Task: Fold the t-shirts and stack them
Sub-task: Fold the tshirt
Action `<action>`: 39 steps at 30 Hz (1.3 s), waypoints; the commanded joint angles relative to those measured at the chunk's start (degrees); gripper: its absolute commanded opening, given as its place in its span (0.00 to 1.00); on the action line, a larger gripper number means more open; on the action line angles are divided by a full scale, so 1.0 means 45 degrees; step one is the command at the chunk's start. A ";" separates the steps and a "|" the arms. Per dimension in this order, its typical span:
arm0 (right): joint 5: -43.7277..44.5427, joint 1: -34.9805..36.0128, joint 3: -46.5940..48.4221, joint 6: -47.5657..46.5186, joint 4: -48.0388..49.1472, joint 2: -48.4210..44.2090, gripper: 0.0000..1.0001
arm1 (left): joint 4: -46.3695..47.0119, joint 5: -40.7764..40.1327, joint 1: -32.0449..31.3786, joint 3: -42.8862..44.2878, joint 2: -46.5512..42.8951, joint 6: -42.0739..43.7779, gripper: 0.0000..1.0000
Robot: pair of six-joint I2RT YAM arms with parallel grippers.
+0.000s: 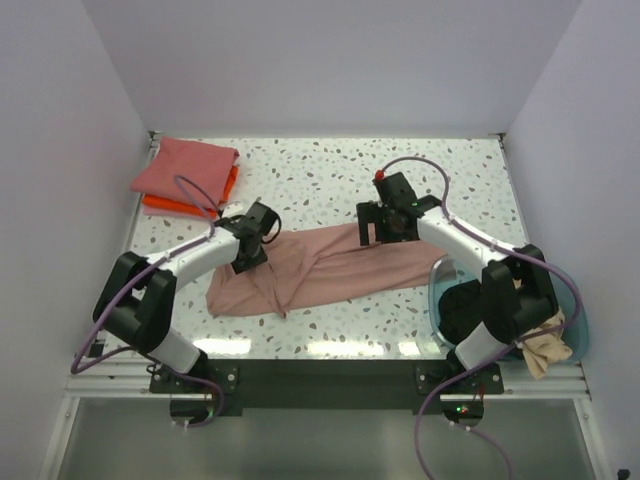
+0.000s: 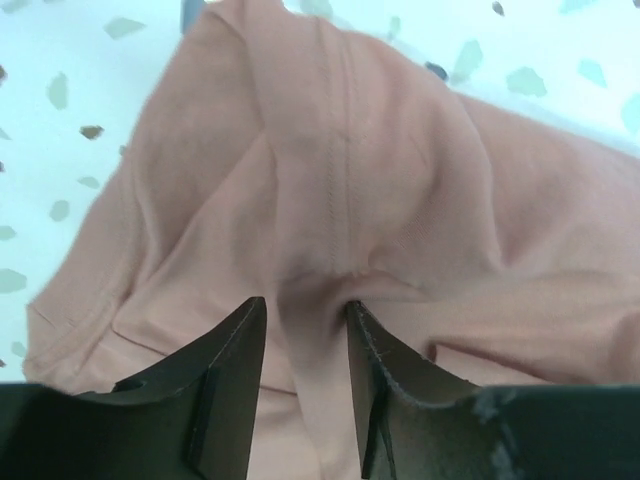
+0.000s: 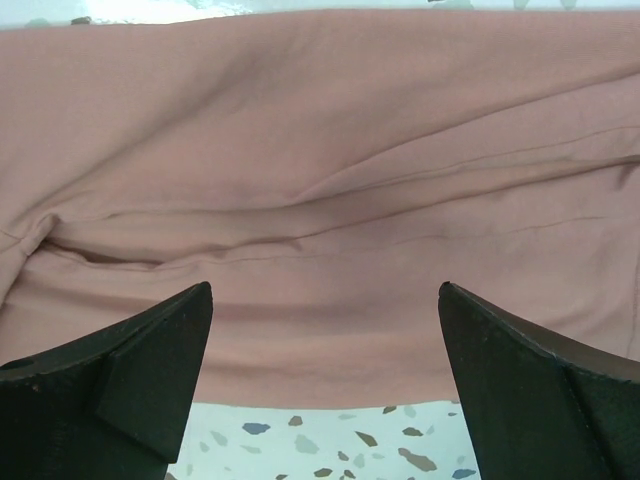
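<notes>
Black t-shirt (image 1: 462, 305) and tan t-shirt (image 1: 548, 350) are seen nearest, bundled in the blue tub (image 1: 436, 285) at the right. At the middle of the tabletop (image 1: 320, 170) the dusty pink t-shirt (image 1: 330, 270) is spread out, rumpled. A ridge of it lies between the fingers of the closing left hand (image 2: 305, 308), and the right hand (image 3: 325, 292) is held wide over its right end. Far left – the coral red t-shirt (image 1: 185, 165) is laid on the orange t-shirt (image 1: 160, 207).
</notes>
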 commanded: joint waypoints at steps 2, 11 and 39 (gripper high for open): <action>0.0891 0.0005 0.0271 0.0132 -0.0332 0.0198 0.99 | 0.0318 -0.0454 0.0860 -0.0085 -0.0147 0.0918 0.41; 0.1849 -0.0034 0.0192 0.0191 -0.0683 0.0667 0.99 | 0.0183 -0.0844 0.2169 -0.0378 -0.1062 0.1370 0.00; 0.0934 -0.0346 0.2066 0.0503 0.0155 0.1798 0.99 | 0.0416 0.2084 0.1471 -0.0476 -0.3312 0.1118 1.00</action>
